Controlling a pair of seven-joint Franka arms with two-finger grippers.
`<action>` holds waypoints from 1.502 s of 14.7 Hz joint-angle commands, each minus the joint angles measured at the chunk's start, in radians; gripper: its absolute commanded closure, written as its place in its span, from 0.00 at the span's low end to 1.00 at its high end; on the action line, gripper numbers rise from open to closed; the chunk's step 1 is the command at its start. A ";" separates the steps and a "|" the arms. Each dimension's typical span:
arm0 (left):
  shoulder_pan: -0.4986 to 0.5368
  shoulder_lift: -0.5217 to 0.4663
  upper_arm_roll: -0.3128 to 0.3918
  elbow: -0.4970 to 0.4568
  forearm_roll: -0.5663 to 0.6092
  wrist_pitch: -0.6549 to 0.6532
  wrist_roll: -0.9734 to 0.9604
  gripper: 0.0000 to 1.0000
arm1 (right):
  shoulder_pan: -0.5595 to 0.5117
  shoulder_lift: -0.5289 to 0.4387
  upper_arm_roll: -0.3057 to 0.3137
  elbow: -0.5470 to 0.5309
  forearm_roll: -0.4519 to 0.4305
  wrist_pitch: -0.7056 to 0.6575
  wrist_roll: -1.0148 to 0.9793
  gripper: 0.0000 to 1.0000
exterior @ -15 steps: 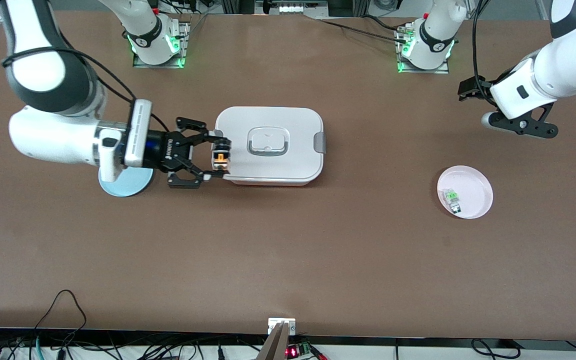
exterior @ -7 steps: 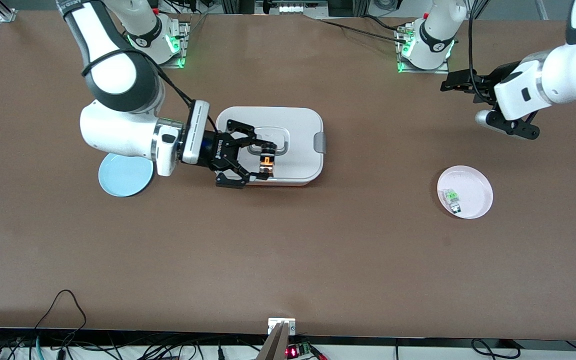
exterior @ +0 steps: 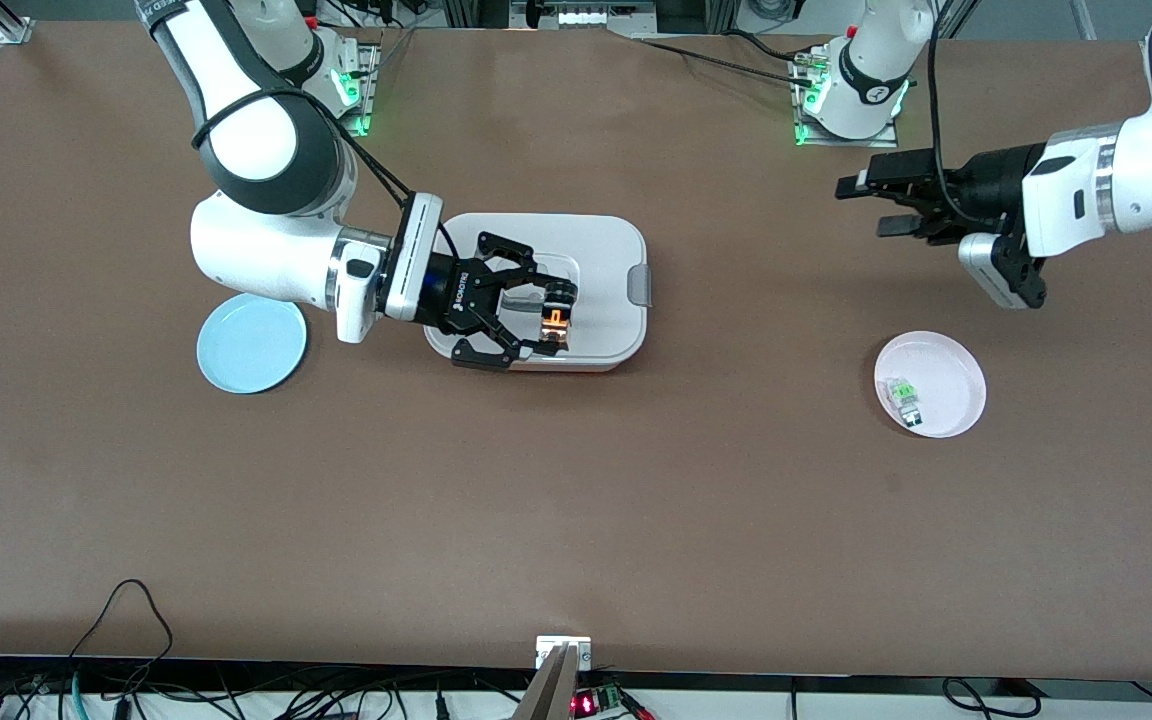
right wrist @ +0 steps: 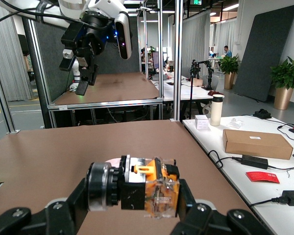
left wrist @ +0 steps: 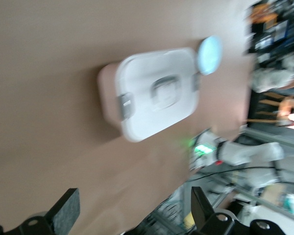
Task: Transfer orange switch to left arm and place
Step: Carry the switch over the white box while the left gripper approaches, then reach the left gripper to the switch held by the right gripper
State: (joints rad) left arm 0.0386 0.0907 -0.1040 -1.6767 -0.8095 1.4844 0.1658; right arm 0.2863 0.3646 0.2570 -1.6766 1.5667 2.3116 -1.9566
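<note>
My right gripper is shut on the orange switch and holds it over the white box, above the lid's edge nearer the front camera. In the right wrist view the switch lies crosswise between the fingers, with its round black end to one side. My left gripper is open and empty. It is held slanting down in the air over bare table between the box and the left arm's base, pointing toward the box. The left wrist view shows its fingers wide apart and the box farther off.
A blue plate lies beside the box toward the right arm's end. A pink plate holding a small clear switch with a green part lies toward the left arm's end, nearer the front camera than the left gripper.
My right gripper has carried the orange switch from the box's edge to over its lid, toward the left arm's end. My left gripper has swung toward the box and turned, still slanting down.
</note>
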 commanded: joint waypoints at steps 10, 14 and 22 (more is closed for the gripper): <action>-0.074 0.277 -0.029 0.064 -0.775 0.273 0.295 0.00 | 0.013 -0.010 0.015 -0.002 0.035 0.046 -0.031 0.65; -0.180 0.320 -0.029 0.063 -0.912 0.379 0.383 0.00 | 0.013 -0.010 0.013 -0.003 0.035 0.046 -0.031 0.65; -0.270 0.356 -0.029 0.065 -0.907 0.491 0.440 0.00 | 0.011 -0.015 0.015 0.003 0.041 0.035 -0.009 0.65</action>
State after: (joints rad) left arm -0.1905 0.4233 -0.1344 -1.6386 -1.6980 1.9125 0.5618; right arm 0.2950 0.3612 0.2668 -1.6763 1.5739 2.3364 -1.9567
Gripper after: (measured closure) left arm 0.000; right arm 0.264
